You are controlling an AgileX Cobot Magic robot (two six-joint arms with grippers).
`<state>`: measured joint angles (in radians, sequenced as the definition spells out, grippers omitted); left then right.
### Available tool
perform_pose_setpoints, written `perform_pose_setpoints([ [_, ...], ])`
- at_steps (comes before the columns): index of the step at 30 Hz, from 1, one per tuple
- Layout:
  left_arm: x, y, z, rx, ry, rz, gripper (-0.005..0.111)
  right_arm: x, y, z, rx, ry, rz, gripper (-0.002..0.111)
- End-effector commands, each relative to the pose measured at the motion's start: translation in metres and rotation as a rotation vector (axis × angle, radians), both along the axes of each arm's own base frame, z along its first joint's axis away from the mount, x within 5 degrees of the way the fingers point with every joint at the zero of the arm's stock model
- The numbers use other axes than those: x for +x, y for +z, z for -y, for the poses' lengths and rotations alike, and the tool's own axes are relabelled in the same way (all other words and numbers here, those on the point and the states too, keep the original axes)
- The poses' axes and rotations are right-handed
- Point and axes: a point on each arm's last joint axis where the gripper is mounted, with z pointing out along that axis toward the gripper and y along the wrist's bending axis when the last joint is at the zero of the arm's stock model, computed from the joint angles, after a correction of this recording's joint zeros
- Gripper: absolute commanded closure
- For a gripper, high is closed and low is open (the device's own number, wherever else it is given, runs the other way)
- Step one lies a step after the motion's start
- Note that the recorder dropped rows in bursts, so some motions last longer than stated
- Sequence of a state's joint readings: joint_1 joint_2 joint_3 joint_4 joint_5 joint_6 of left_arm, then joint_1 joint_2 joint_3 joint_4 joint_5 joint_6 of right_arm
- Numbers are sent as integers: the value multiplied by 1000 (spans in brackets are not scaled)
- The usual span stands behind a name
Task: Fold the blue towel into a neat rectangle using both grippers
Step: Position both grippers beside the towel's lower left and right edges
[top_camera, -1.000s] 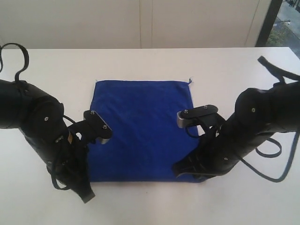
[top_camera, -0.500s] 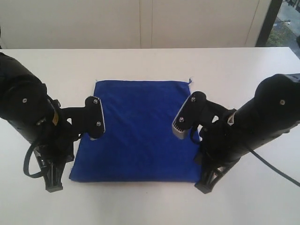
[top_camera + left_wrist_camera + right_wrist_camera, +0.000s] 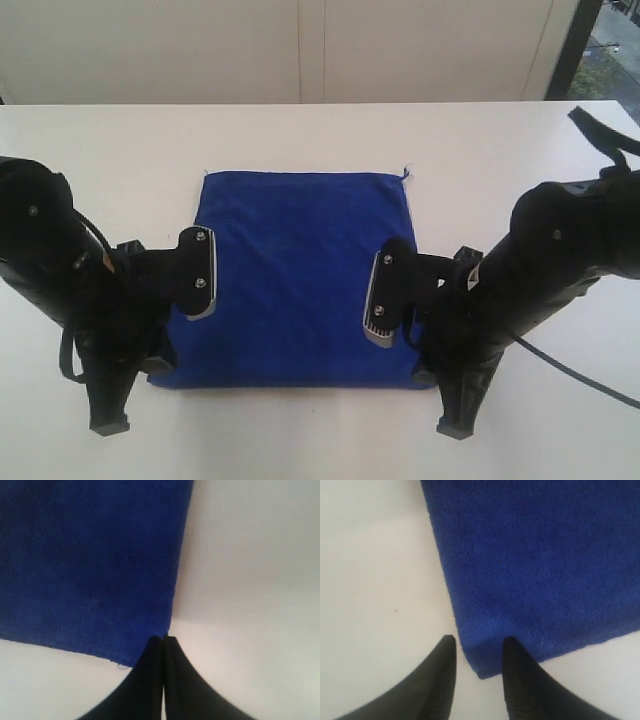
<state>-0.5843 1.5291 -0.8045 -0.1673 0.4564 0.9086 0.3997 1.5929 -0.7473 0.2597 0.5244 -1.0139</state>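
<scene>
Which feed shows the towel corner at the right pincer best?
Right wrist view: the towel corner lies sharp and close, with the open right pincer straddling its edge. The exterior view hides that corner behind the right arm. The left wrist view shows only the other near corner, at the shut left pincer.

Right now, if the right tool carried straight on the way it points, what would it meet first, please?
Probably the blue towel: its corner lies between the right tool's open fingertips, with the table beneath. Height above the cloth is unclear.
</scene>
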Motion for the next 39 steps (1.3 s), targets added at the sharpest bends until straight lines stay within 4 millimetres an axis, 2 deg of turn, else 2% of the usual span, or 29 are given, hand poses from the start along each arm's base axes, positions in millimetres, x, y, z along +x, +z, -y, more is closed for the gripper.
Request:
perform_pose_setpoints([
  [1, 0, 0, 0, -20, 14, 3, 107, 4, -5, 0, -12, 26, 29, 72],
  [9, 1, 0, 1, -24, 15, 14, 107, 6, -13, 0, -34, 43, 18, 67],
  [13, 1, 0, 1, -24, 15, 14, 107, 6, -13, 0, -33, 43, 19, 59],
  [15, 1, 0, 1, -24, 15, 14, 102, 6, -13, 0, -33, 43, 19, 58],
  [21, 0, 0, 0, -15, -9, 9, 75, 5, -14, 2, -71, 83, 22, 58],
  [24, 0, -1, -1, -1, -25, 19, 67, 4, -15, 4, -90, 97, 9, 58],
  [27, 1, -1, -2, 13, -43, 33, 64, 4, -15, 4, -89, 92, 10, 58],
  [35, 8, -31, 2, 64, -44, -32, 64, 5, -14, 4, -87, 91, 16, 58],
  [39, 12, -39, 3, 68, -38, -28, 64, 6, -15, 3, -86, 90, 23, 58],
])
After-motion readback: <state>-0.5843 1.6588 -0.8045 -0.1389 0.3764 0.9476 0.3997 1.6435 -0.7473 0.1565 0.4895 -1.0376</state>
